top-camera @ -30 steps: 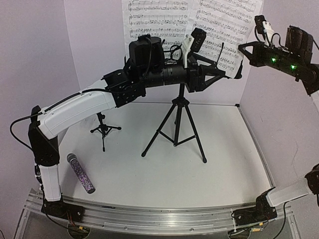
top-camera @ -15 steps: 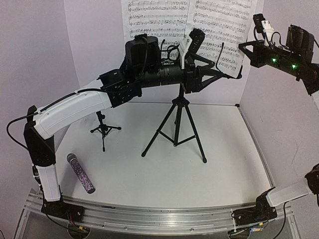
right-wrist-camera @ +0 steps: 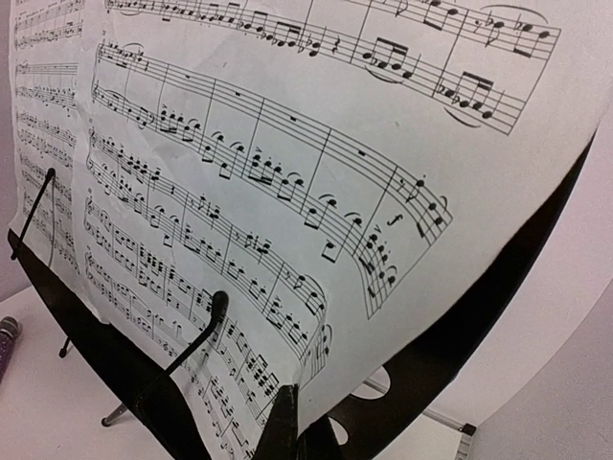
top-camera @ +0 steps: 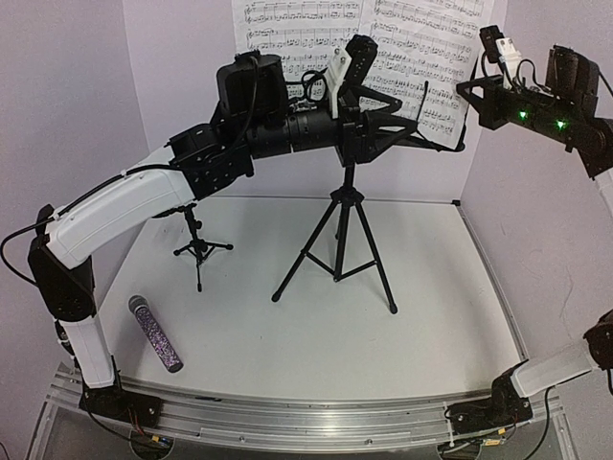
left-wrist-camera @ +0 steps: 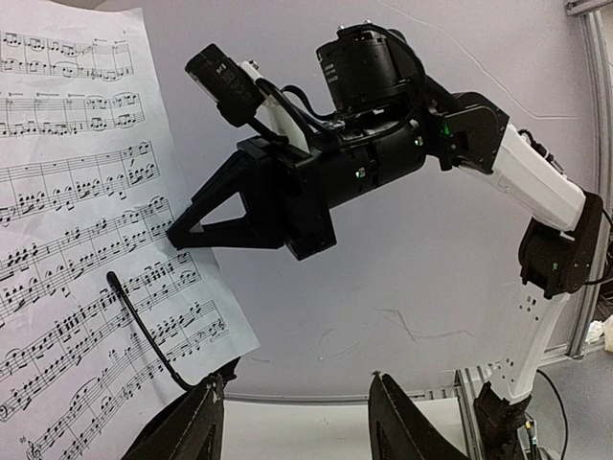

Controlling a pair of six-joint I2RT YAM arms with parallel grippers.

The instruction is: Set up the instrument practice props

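The black tripod music stand [top-camera: 339, 240] stands at the back with two white sheet-music pages [top-camera: 297, 34] on its tray. My right gripper [top-camera: 465, 91] is shut on the right edge of the right page [right-wrist-camera: 239, 144], with one finger [right-wrist-camera: 285, 422] in front of the paper and the black tray [right-wrist-camera: 450, 355] behind. My left gripper [top-camera: 431, 129] is raised in front of the tray, open and empty [left-wrist-camera: 297, 407], its fingers beside the page's lower right corner [left-wrist-camera: 201, 326]. The purple glitter microphone [top-camera: 155, 333] lies on the table at the front left. The small black mic stand [top-camera: 199, 247] stands behind it.
White walls close the back and both sides. The left arm's long white link [top-camera: 115, 206] spans above the mic stand. A wire page retainer [right-wrist-camera: 187, 340] crosses the lower part of the right page. A metal rail [top-camera: 306, 412] runs along the near edge.
My left arm has lifted and drawn back to the left, still open. My right gripper has stayed at the page's right edge, shifting only slightly.
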